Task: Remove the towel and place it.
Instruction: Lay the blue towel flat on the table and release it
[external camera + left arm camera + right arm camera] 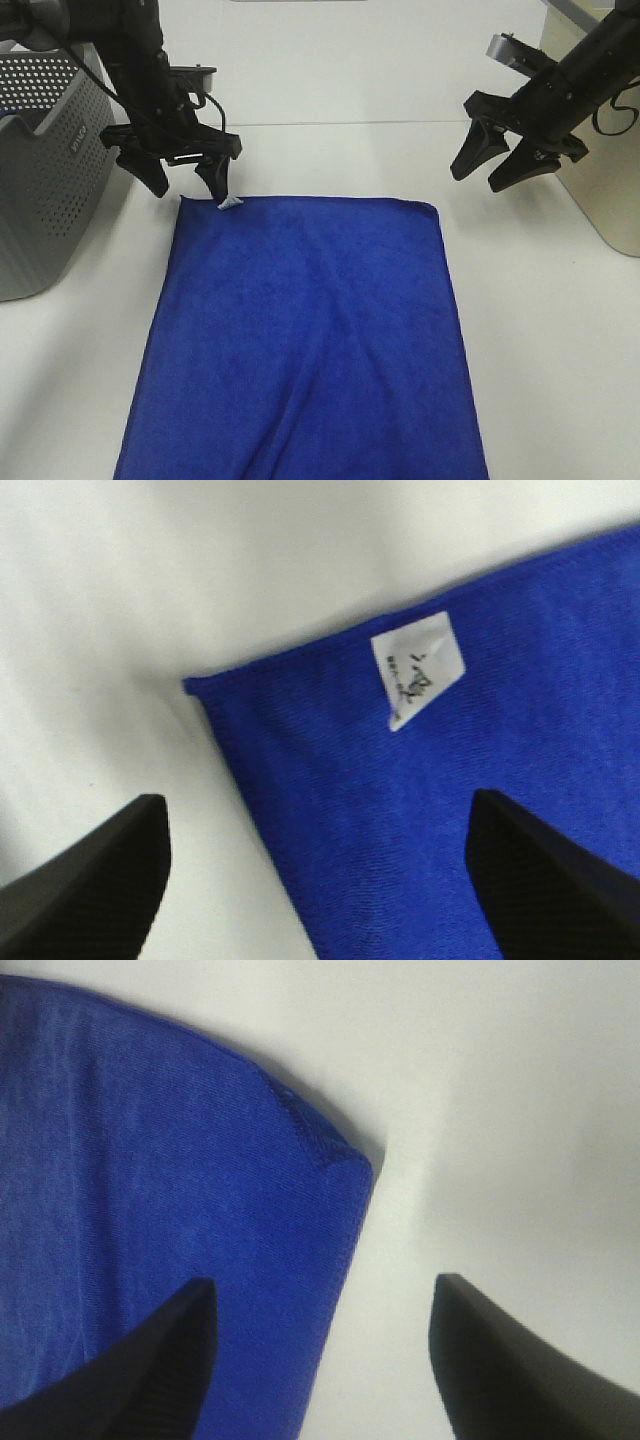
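A grey basket (40, 170) stands at left. The left gripper (190, 192), jaws spread and holding nothing, hovers at the tagged far corner of the blue towel (300, 340), which lies flat on the tabletop (540, 350). The right gripper (475, 180), jaws also spread, hangs near the other far corner. Placing looks done; next, both should lift clear without snagging the cloth.

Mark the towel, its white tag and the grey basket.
towel (300, 340): exterior high view, middle of the blue cloth.
white tag (418, 668): left wrist view, centre of the tag.
grey basket (48, 185): exterior high view, perforated side wall.
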`<move>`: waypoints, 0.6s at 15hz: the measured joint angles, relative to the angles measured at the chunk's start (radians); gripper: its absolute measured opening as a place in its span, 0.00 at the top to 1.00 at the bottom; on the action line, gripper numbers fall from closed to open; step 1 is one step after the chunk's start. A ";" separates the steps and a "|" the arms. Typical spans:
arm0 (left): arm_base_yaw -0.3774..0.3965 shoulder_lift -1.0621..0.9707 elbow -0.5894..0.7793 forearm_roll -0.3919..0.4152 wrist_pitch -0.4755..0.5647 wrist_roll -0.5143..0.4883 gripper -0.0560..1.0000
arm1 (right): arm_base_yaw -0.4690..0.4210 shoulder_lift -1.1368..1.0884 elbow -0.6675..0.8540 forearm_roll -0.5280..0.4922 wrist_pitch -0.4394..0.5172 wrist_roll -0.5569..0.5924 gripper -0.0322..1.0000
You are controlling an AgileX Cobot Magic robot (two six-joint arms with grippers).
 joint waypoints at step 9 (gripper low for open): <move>0.065 0.070 -0.003 -0.048 0.003 0.028 0.23 | 0.000 0.090 0.000 -0.026 -0.049 -0.008 0.34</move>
